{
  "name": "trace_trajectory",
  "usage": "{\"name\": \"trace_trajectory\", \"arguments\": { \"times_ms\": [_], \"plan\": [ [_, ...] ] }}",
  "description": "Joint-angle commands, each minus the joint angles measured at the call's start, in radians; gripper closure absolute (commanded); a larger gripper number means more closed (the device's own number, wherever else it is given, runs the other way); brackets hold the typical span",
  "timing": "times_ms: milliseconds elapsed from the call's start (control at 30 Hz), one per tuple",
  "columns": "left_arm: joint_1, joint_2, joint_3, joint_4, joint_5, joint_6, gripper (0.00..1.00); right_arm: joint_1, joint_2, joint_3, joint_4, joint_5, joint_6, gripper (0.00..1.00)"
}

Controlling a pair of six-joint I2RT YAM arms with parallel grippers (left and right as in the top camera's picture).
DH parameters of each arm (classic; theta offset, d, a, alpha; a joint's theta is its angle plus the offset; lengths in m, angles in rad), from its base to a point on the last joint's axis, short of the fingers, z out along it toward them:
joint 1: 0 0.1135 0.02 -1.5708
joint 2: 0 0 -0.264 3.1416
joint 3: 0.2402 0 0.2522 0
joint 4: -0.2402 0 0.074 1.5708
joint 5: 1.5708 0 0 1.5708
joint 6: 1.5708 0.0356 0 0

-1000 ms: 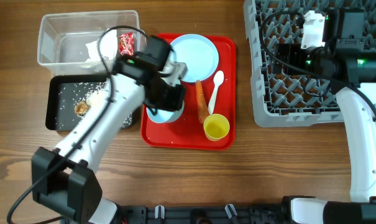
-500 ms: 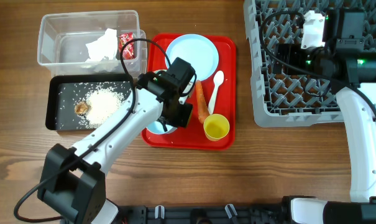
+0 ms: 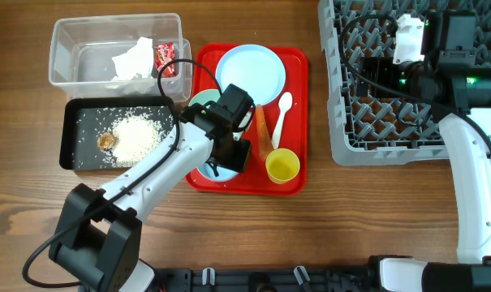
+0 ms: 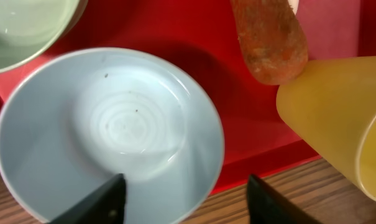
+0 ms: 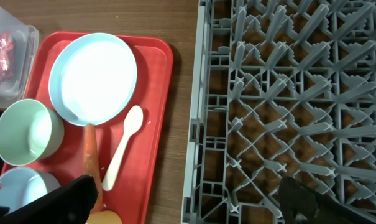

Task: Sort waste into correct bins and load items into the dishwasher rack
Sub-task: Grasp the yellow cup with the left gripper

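My left gripper hangs open over the front of the red tray. One finger is above the inside of the empty pale blue bowl, the other outside its rim. The mint bowl sits just behind it. The orange carrot touches the yellow cup. The blue plate and white spoon lie on the tray. My right gripper is open above the grey dishwasher rack.
The clear tub at the back left holds the crumpled tissue and red wrapper. The black tub in front of it holds rice and a brown scrap. Bare wood separates the tray from the rack.
The left arm swung toward the tray's front edge with the pale blue bowl, uncovering the tubs and mint bowl, and its jaws have parted. The right arm has stayed still.
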Motion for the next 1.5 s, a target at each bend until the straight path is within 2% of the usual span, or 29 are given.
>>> {"name": "trace_trajectory", "arguments": {
  "times_ms": [0,200,400,533,733,867,933,1067,1133,1167,1333,1400,1467],
  "plan": [
    [-0.003,0.010,-0.007,0.027,-0.005,-0.002,0.36,0.003,0.011,0.023,-0.002,-0.013,0.015,0.04],
    [-0.003,0.010,-0.007,0.097,0.031,-0.036,0.34,0.003,0.011,0.023,-0.008,-0.028,0.015,0.04],
    [-0.004,0.010,0.033,0.171,0.154,-0.035,0.30,0.003,0.011,0.023,-0.007,-0.028,0.015,0.04],
    [-0.016,0.010,0.085,0.201,0.153,-0.024,0.21,0.003,0.011,0.023,0.005,-0.028,0.015,0.04],
    [-0.075,0.049,0.085,0.193,0.157,0.010,0.21,0.003,0.011,0.023,0.008,-0.028,0.014,0.04],
    [-0.134,0.085,0.085,0.140,0.151,0.089,0.24,0.003,0.011,0.023,0.008,-0.027,0.012,0.03],
    [-0.155,0.094,0.085,0.129,0.102,0.093,0.29,0.003,0.011,0.023,0.006,-0.027,0.012,0.03],
    [-0.148,0.095,0.085,0.129,0.080,0.092,0.52,0.003,0.011,0.023,0.006,-0.027,0.012,0.03],
    [-0.148,0.096,0.085,0.127,0.079,0.092,0.60,0.003,0.011,0.023,0.006,-0.027,0.012,0.03],
    [-0.150,0.100,0.085,0.127,0.080,0.092,0.63,0.003,0.011,0.023,0.006,-0.027,0.012,0.03],
    [-0.151,0.150,0.085,0.125,0.081,0.092,0.63,0.003,0.011,0.023,0.006,-0.027,0.012,0.03],
    [-0.151,0.154,0.085,0.126,0.080,0.092,0.69,0.003,0.011,0.023,0.006,-0.027,0.012,0.03],
    [-0.151,0.154,0.085,0.129,0.079,0.092,0.83,0.003,0.011,0.023,0.006,-0.027,0.012,0.03]
  ]
}}
